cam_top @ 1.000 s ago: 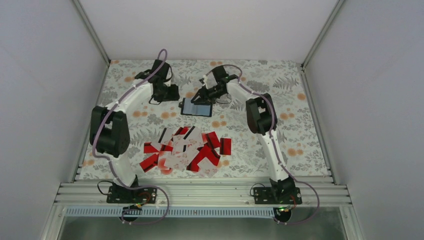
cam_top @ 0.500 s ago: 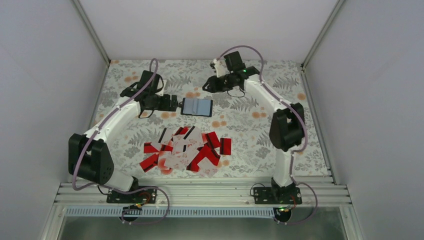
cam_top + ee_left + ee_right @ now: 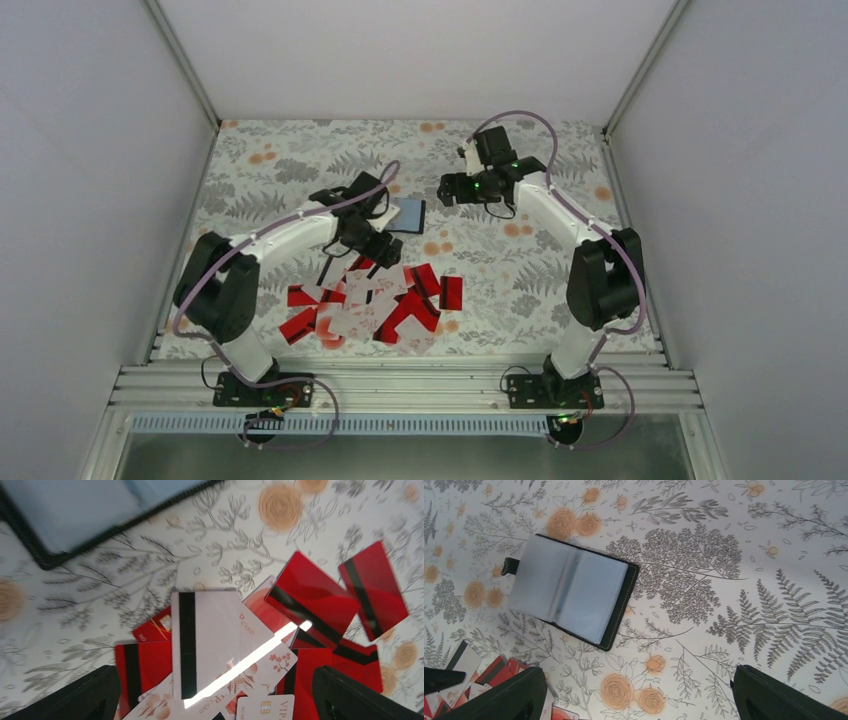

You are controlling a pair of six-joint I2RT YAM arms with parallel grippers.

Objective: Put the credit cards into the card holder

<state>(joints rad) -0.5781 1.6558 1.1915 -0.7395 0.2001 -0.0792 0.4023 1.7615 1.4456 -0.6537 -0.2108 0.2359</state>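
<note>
The credit cards (image 3: 372, 300) lie in a loose overlapping heap of red and white at the table's front, left of centre. In the left wrist view a white card with a black stripe (image 3: 206, 642) tops the heap, with red cards (image 3: 312, 600) beside it. My left gripper (image 3: 375, 245) hovers open over the heap's far edge, its jaws (image 3: 215, 685) wide and holding nothing. The card holder (image 3: 408, 214) lies spread open, pale blue inside (image 3: 571, 590), partly hidden behind my left arm in the top view. My right gripper (image 3: 448, 190) hangs open just right of it, with nothing between its fingers (image 3: 636, 685).
A floral cloth (image 3: 520, 270) covers the table, enclosed by white walls (image 3: 90, 200). The holder's corner (image 3: 60, 520) shows at the upper left of the left wrist view. A few cards (image 3: 476, 672) sit at the lower left of the right wrist view.
My left gripper swung from left of the card holder to the near side, over the heap's far edge. My right gripper drew back to the right. Both jaws opened wide.
</note>
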